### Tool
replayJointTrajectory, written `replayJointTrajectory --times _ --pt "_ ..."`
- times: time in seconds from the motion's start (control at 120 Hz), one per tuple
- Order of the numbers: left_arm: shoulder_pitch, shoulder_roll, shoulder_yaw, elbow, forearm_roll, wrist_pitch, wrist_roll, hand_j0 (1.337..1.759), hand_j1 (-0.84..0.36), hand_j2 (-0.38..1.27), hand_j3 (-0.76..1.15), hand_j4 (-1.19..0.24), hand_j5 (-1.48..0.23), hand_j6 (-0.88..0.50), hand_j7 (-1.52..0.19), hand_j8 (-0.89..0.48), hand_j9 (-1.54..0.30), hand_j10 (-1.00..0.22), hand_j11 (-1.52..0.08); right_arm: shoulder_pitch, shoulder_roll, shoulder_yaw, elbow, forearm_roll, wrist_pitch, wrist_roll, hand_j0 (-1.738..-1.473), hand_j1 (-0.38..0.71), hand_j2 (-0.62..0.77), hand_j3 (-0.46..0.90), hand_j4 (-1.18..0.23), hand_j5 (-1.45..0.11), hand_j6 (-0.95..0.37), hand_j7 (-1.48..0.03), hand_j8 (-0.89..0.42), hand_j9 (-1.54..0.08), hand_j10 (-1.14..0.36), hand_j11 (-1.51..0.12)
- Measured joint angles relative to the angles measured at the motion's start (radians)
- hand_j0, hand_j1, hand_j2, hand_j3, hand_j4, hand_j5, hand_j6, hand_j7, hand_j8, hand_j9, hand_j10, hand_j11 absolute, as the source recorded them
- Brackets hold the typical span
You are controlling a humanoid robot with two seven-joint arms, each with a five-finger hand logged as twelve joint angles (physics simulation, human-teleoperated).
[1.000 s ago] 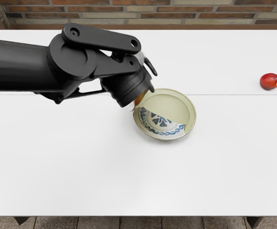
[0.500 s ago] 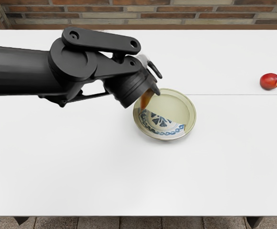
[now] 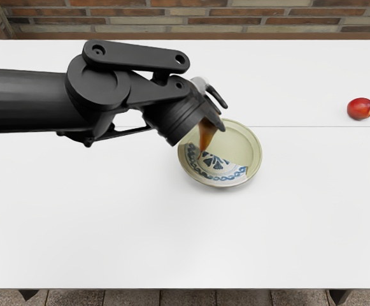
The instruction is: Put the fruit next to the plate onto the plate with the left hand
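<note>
Fruit [image 3: 205,136], brownish, gripped in robot's left hand [image 3: 188,116] approx. over plate [image 3: 253,143] left rim: pickup done, release onto plate not yet made; 2nd red fruit [image 3: 360,108] far right.

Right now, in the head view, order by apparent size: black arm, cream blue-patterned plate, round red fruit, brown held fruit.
Largest: black arm
Then: cream blue-patterned plate
Unranked: round red fruit and brown held fruit; the left hand partly hides the latter.

Left hand [image 3: 199,111] hangs angled down off a level arm, fingers curled around the fruit [image 3: 206,136].
</note>
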Motion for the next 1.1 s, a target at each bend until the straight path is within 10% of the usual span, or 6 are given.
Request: replayJointTrajectory --times 0.483,1.1 --pt "0.008 0.000 -0.016 0.003 0.012 -0.080 -0.003 1.652 -0.33 0.30 0.00 -0.65 -0.89 -0.67 -0.89 -0.52 -0.88 -0.63 -0.88 0.000 0.000 0.000 0.000 0.000 0.000 0.000 -1.658 -0.35 0.00 0.00 0.00 0.00 0.00 0.00 0.00 0.00 0.00 0.00" --pt "0.024 0.000 -0.025 0.050 0.056 -0.111 -0.003 1.658 0.13 0.05 0.00 -0.18 -0.24 -0.19 -0.24 -0.18 -0.24 -0.18 -0.24 0.000 0.000 0.000 0.000 0.000 0.000 0.000 -1.658 -0.35 0.00 0.00 0.00 0.00 0.00 0.00 0.00 0.00 0.00 0.00"
